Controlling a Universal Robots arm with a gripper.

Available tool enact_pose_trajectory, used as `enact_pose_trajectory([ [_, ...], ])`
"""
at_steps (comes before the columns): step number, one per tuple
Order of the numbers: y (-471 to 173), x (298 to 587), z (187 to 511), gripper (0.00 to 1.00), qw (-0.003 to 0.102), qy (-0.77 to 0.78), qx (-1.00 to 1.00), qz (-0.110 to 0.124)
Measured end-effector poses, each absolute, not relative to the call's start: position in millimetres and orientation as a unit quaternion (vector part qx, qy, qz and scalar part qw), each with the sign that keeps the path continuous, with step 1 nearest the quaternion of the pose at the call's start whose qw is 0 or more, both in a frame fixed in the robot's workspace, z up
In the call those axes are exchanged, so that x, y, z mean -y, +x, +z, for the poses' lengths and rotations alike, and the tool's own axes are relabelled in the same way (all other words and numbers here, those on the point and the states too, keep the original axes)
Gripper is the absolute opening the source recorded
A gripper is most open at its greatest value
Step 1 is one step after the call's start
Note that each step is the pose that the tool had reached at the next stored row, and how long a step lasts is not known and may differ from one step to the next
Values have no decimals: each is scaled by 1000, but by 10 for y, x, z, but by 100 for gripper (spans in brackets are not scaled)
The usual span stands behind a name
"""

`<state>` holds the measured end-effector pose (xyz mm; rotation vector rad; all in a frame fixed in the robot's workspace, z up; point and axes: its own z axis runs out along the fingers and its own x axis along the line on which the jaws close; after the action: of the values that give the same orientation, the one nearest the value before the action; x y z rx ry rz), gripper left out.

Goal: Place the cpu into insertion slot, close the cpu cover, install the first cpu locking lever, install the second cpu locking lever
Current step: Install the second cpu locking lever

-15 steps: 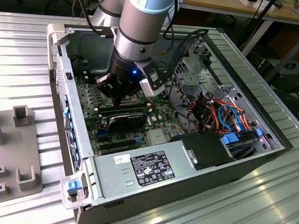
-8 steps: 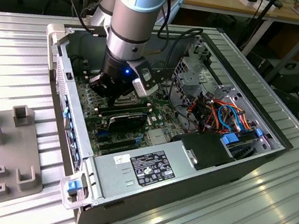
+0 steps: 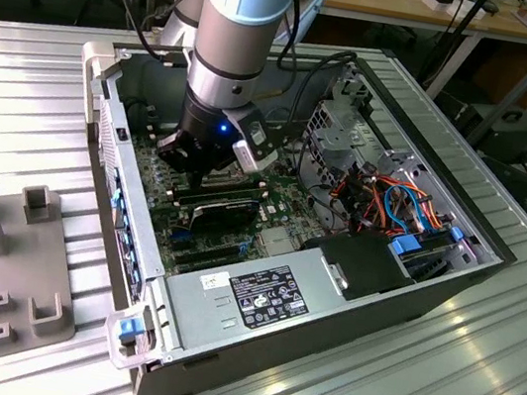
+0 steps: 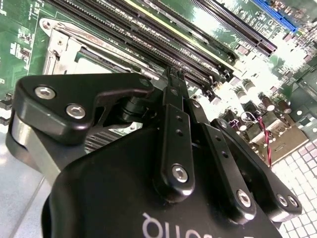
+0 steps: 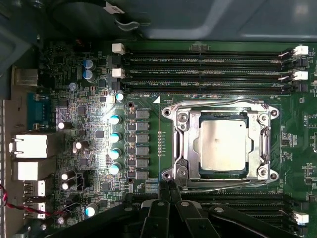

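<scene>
The cpu (image 5: 223, 145), a silver-grey square, lies flat in the insertion slot (image 5: 221, 173) on the green board. The cpu cover (image 5: 184, 144) is down around it, its silvery frame also visible in the second wrist view (image 4: 54, 47). One thin wire lever (image 5: 218, 103) runs along one side of the socket and another (image 5: 223, 184) along the opposite side. My gripper (image 5: 171, 191) is shut, with nothing visibly held. Its tips are right beside the hooked end of the second lever. The fingers (image 4: 174, 106) come together to a point above the memory slots. My gripper (image 3: 197, 172) reaches down inside the open computer case.
Long black memory slots (image 5: 208, 72) flank the socket on both sides. Capacitors (image 5: 115, 144) and rear ports (image 5: 32, 146) stand on the board. A power supply (image 3: 258, 292), drive cage with cables (image 3: 394, 198) and case walls (image 3: 113, 134) surround the board. A grey fixture (image 3: 5, 247) lies outside.
</scene>
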<state>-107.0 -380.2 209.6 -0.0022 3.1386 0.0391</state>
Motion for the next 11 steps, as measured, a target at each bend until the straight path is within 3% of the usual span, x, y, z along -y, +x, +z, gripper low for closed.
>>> enact_pose_trajectory([
  [11, -1070, 3753, 2080, 11, 1, -1, -1000, 12],
])
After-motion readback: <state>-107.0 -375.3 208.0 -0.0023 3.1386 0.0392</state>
